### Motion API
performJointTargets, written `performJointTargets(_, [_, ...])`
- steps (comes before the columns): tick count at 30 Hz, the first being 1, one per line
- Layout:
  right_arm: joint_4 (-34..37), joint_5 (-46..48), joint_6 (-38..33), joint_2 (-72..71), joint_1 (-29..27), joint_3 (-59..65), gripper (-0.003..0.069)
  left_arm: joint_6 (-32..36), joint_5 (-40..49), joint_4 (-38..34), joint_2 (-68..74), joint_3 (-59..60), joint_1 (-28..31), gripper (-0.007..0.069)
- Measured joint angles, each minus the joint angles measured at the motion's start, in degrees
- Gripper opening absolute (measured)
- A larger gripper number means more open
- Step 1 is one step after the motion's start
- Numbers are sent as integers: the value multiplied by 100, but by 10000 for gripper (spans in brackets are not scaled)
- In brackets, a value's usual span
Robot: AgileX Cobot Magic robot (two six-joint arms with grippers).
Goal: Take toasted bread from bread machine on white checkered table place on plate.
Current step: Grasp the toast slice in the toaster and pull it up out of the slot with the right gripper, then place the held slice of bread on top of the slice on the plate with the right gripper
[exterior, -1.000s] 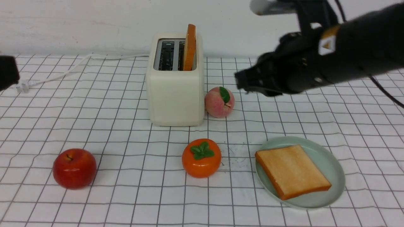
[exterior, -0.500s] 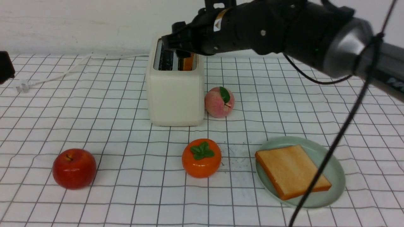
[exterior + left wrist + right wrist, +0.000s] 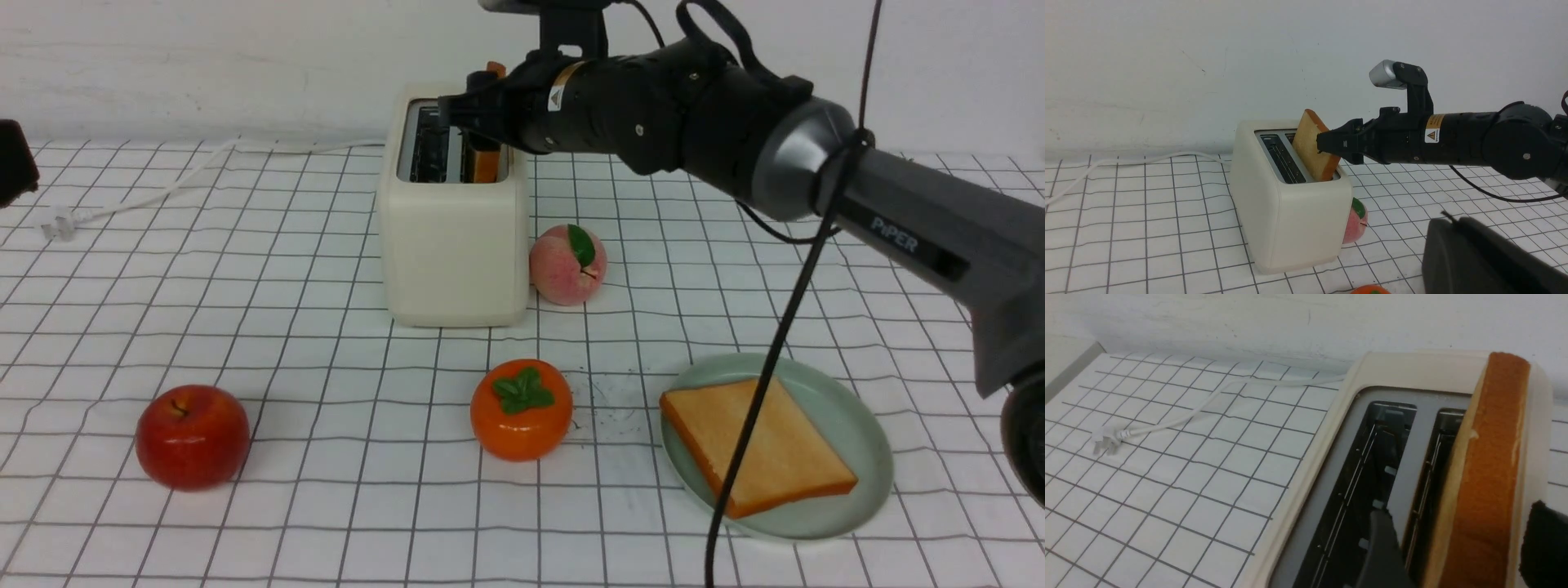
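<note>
The cream-white two-slot toaster stood upright by the far edge of the white checkered table, around the middle of that edge. One toast slice was upright in its right-hand slot, the upper part sticking out above the top; the other slot held no bread. The right gripper had reached the slice, its claw spread, with one finger on each side of the bread. Whether either finger touched it, I could not tell. The left gripper, over toward the table's left edge, had its claw pressed together.

The second toast slice lay flat on the pale mint-green plate, toward the table's right edge and nearer the front than the toaster. One corner of the slice reached the plate's rim. In the front view a black cable hung from the right arm and crossed in front of both.

A pink peach sat just beside the toaster, on its right. A persimmon was between toaster and plate, closer to the front, and a red apple lay toward the left edge. The white power cord ran along the far edge to its plug, near the far left corner.
</note>
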Motion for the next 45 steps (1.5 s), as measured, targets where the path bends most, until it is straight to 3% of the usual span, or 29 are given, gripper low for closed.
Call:
performJointTargets(10, [-321, -418, 17, 178, 12, -5, 99, 0, 61, 0, 0, 0, 0, -13])
performJointTargets(19, [-535, -735, 26, -160, 31, 1, 95, 0, 80, 0, 0, 0, 0, -13])
performJointTargets(25, [-537, 776, -335, -1626, 109, -11, 95, 0, 106, 5, 0, 0, 0, -13])
performJointTargets(28, [-164, 2679, -1302, -2561, 109, -37, 95, 0, 133, 5, 0, 0, 0, -13])
performJointTargets(33, [395, 4078, -2303, -3483, -52, 436, 95, 0, 176, -36, 0, 4, 0, -13])
performJointTargets(36, [500, 4414, -2374, -4341, -395, 1440, 95, 0, 163, -78, 0, 51, 0, -13])
performJointTargets(40, [604, 4181, -2060, -5736, -1482, 3516, 95, 0, 24, -86, 0, 284, 0, -13])
performJointTargets(44, [1446, 4101, -2307, -6188, -2331, 4704, 95, 0, -127, -86, 0, 465, 0, -13])
performJointTargets(45, [2194, 4101, -2853, -6157, -2628, 5092, 95, 0, -192, -86, 0, 531, 0, -13])
